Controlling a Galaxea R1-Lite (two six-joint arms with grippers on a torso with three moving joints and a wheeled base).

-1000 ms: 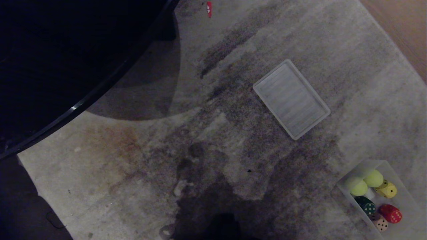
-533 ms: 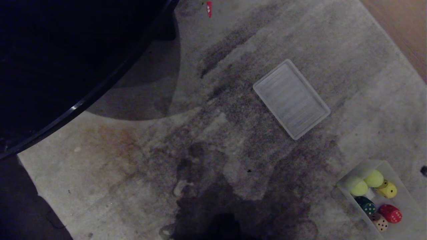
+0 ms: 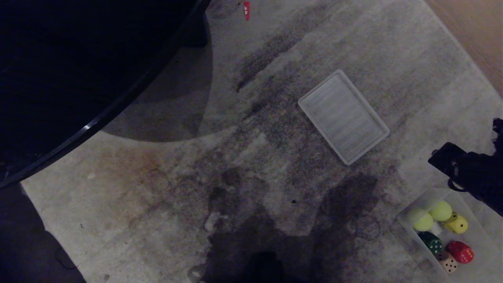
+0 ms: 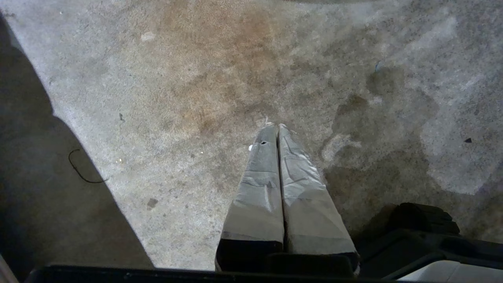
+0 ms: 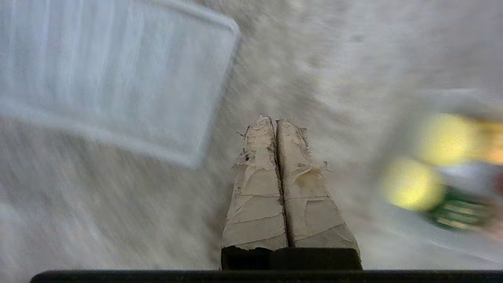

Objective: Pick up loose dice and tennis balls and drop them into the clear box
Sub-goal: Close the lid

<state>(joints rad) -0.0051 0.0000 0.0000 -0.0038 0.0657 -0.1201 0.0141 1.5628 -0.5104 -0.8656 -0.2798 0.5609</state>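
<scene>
The clear box (image 3: 476,232) stands on the carpet at the lower right. In it lie two tennis balls (image 3: 440,210) (image 3: 419,220) and the dice: yellow (image 3: 456,223), dark green (image 3: 431,241), red (image 3: 459,251) and tan (image 3: 448,262). My right arm (image 3: 471,173) reaches in from the right edge, just beyond the box. Its gripper (image 5: 276,120) is shut and empty over bare carpet, between the lid and the box. In the right wrist view the balls (image 5: 446,137) (image 5: 410,184) and green die (image 5: 456,212) are blurred. My left gripper (image 4: 277,125) hangs shut and empty over carpet.
The flat ribbed lid (image 3: 343,116) (image 5: 110,78) lies on the carpet beyond the box. A dark round table (image 3: 78,59) fills the upper left. A small red object (image 3: 246,10) lies at the far edge. Wooden floor (image 3: 471,31) begins at the upper right.
My right arm has swung into the head view from the right edge, to just beyond the box, and its shadow now falls on the carpet. Box, balls, dice and lid have not moved.
</scene>
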